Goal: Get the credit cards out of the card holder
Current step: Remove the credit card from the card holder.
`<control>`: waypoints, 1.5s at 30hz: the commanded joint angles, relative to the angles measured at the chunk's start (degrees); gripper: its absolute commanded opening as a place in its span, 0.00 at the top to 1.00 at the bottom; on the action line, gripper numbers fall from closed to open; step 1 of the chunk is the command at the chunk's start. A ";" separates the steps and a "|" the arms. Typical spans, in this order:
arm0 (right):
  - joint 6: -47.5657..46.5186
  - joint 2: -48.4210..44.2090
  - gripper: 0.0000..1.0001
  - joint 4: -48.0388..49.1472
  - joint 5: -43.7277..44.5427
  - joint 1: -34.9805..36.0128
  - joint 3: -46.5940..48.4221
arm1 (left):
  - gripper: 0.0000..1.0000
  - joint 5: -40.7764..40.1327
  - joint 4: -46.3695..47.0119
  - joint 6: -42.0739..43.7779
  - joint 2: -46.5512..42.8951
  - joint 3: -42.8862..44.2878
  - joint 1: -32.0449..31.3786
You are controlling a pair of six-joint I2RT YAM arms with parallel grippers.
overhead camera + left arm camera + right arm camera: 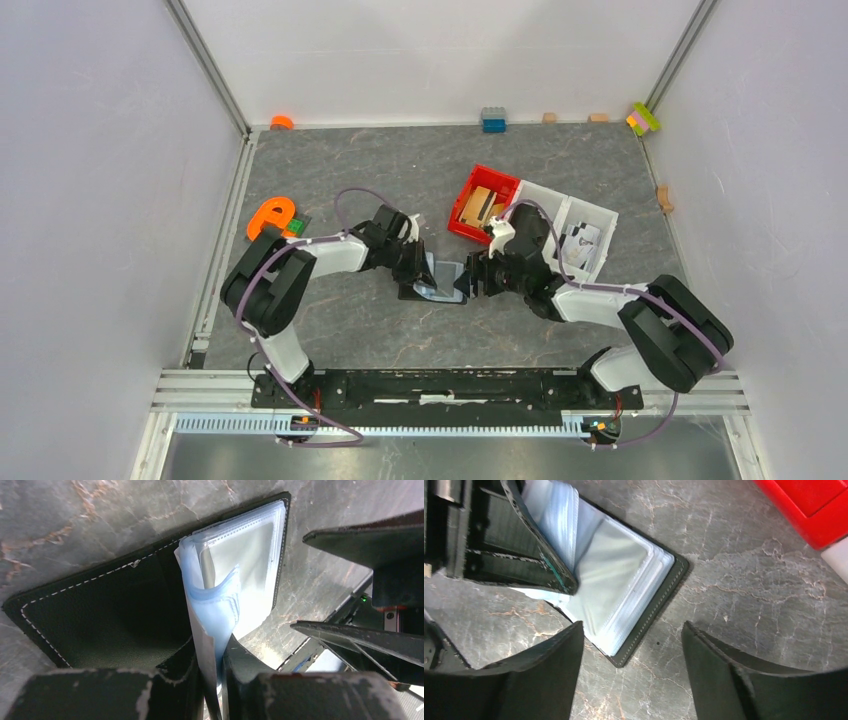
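The black card holder (440,284) lies open on the table between both arms, its cover (110,615) spread flat. Pale blue clear sleeves (235,570) fan up from the spine. A greyish-white credit card (616,577) shows through the top sleeve; any others are hidden. My left gripper (214,665) is shut on the raised edge of the sleeves, with a thin grey sheet pinched among them. In the right wrist view my right gripper (631,627) stands open just off the card holder's stitched corner (659,605), touching nothing.
A red bin (483,203) with tan blocks and a white bin (575,235) stand right behind the right arm. An orange piece (270,217) lies at the left. Small toy blocks (493,120) line the back wall.
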 commanded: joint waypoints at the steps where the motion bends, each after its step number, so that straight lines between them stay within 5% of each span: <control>1: 3.65 -3.30 0.18 9.87 -5.66 -2.36 -3.24 | 0.96 6.89 11.64 -5.15 -4.44 -3.03 0.18; 4: 6.31 -6.02 0.02 14.88 -8.22 -4.10 -6.77 | 0.94 9.15 16.59 -7.16 -6.62 -5.22 0.49; 18: 9.89 -8.50 0.02 21.15 -14.04 -6.74 -9.50 | 0.94 12.85 35.63 -13.63 -18.98 -14.91 1.88; 32: 26.26 -1.55 0.02 57.68 -31.78 -7.83 -14.16 | 0.92 16.86 48.01 -18.96 -22.14 -18.90 2.03; 38: 22.11 -4.30 0.26 51.79 -29.44 -7.81 -14.14 | 0.91 17.90 49.79 -20.24 -20.41 -18.85 1.94; 42: 19.60 -6.04 0.55 47.47 -27.39 -7.91 -13.96 | 0.91 18.92 51.82 -21.61 -18.90 -18.65 1.86; 45: 18.47 -7.37 0.57 45.71 -25.62 -8.40 -14.59 | 0.91 18.82 51.60 -21.42 -18.99 -18.65 1.81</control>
